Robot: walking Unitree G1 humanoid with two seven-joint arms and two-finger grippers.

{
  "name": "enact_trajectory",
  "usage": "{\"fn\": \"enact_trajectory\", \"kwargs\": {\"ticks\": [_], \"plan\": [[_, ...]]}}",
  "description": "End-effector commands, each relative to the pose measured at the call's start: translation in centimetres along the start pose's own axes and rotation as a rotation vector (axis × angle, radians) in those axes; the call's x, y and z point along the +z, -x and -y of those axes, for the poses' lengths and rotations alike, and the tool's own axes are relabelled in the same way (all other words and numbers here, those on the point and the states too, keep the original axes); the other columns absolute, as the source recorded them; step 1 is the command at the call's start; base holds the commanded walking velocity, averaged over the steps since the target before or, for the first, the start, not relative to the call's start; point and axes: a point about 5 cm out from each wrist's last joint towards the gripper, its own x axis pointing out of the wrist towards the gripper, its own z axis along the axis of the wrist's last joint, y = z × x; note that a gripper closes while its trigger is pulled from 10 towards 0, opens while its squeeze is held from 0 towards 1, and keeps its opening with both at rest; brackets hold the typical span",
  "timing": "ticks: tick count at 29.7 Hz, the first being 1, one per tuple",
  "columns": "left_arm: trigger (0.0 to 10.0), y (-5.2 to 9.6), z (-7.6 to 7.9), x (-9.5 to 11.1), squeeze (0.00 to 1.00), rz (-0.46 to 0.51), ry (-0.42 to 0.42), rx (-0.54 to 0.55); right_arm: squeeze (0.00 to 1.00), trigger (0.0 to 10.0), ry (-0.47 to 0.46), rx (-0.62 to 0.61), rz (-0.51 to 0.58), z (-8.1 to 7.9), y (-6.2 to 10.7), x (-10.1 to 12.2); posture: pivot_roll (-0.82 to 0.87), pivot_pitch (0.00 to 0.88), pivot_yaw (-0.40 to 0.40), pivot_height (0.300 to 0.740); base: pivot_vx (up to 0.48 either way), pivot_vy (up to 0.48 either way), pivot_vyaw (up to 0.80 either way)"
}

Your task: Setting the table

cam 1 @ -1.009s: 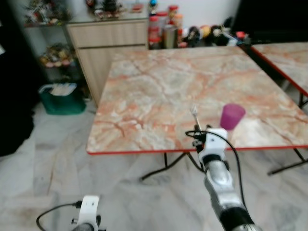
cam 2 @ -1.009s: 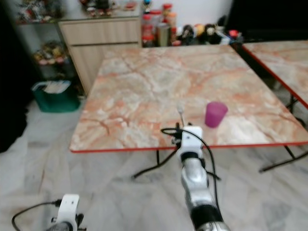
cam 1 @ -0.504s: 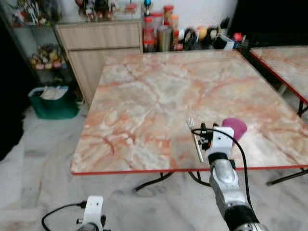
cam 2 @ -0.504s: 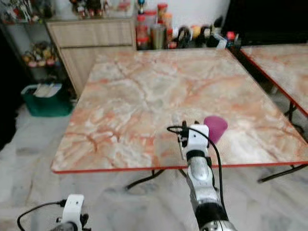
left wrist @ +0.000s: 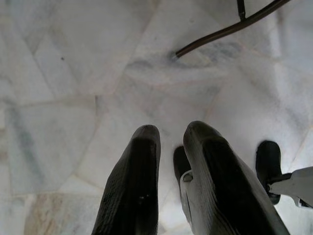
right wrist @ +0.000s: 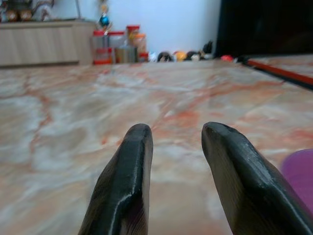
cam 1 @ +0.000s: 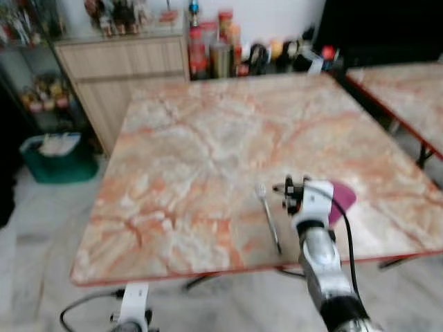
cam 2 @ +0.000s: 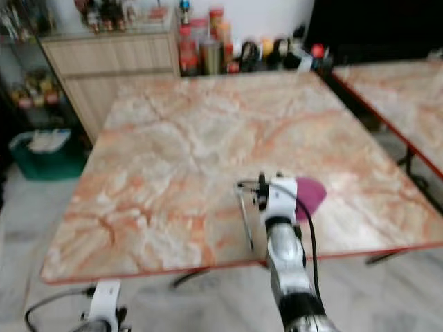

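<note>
A silver fork [cam 1: 268,218] lies flat on the marble table [cam 1: 208,152], near its front edge. A purple cup [cam 1: 342,199] stands to the right of the fork, partly hidden behind my right wrist. My right gripper [right wrist: 176,132] is low over the table between fork and cup, open, with nothing between its fingers. The cup's rim [right wrist: 301,169] shows at the edge of the right wrist view. My left gripper [left wrist: 172,133] hangs idle over the floor tiles with a narrow gap between its fingers.
A wooden cabinet [cam 1: 124,62] and a row of bottles and jars [cam 1: 221,48] stand behind the table. A green bin [cam 1: 59,155] sits on the floor at the left. A second marble table [cam 1: 408,90] is at the right. A metal table leg [left wrist: 230,29] crosses the floor.
The camera has come closer to the table. A second ago the fork already lay on the table, partly hidden by my right gripper; now it lies on the table to the left of the open gripper.
</note>
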Motion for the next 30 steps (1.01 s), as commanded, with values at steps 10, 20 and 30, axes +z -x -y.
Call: {"fn": "enact_trajectory", "kwargs": {"ticks": [10,20,30], "plan": [[10.0,0.1,-0.7,-0.5,0.00,-0.020,-0.004,0.016,0.00,10.0,-0.025,0.073,-0.053,-1.4,0.2,-0.5,0.01,0.000,0.016,0.736,0.000,0.000,0.00],[10.0,0.1,-0.5,-0.5,0.00,-0.024,-0.006,0.006,0.00,10.0,-0.008,0.067,-0.121,-1.6,-0.3,-0.7,0.01,0.000,0.019,0.736,0.000,0.000,0.00],[10.0,0.1,-0.4,-0.5,0.00,-0.027,-0.007,0.000,0.00,10.0,0.034,0.070,-0.217,-1.6,-1.8,-0.5,0.02,0.000,0.012,0.736,0.000,0.000,0.00]]}}
